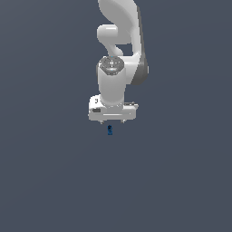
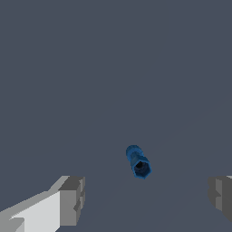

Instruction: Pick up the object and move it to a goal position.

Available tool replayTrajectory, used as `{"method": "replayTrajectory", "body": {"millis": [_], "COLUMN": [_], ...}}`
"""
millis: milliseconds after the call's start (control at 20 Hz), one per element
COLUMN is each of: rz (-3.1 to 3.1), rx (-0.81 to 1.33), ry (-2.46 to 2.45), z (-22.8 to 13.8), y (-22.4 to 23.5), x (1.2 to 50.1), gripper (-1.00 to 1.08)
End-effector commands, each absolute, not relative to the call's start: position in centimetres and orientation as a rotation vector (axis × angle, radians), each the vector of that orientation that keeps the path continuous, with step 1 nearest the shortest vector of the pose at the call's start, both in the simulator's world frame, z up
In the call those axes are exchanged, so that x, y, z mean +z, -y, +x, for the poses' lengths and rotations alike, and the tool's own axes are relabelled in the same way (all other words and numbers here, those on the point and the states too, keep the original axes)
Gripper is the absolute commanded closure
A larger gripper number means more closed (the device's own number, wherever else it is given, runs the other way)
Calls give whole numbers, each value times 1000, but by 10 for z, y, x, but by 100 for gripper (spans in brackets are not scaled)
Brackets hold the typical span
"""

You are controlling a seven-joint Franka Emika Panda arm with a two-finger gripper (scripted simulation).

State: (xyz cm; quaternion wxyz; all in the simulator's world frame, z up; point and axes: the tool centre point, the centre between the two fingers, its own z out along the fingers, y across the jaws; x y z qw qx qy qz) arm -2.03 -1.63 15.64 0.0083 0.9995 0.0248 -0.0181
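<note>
The object (image 1: 109, 130) is a tiny dark-blue, slightly elongated piece lying on the flat grey surface, just past the lower edge of the white gripper (image 1: 112, 121) in the exterior view. The wrist view shows the object (image 2: 138, 162) as a short blue cylinder with a dark hollow end. It lies between and ahead of the two grey fingertips (image 2: 72, 200), clear of both. The gripper (image 2: 147, 199) is open, its jaws spread wide with nothing between them. In the exterior view the fingers are mostly hidden under the hand.
The white arm (image 1: 118, 50) rises behind the hand toward the top of the exterior view. A plain grey surface (image 1: 45, 172) surrounds the object on all sides.
</note>
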Motion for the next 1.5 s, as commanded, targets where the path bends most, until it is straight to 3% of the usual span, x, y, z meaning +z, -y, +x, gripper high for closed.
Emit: {"method": "replayTrajectory", "body": {"millis": [0, 1450], "rz": [3123, 2998], "rx": [-55, -2], "ry": [-115, -938], "z": [-21, -48], "y": [18, 34], "x": [153, 95], "gripper": [-92, -92]}}
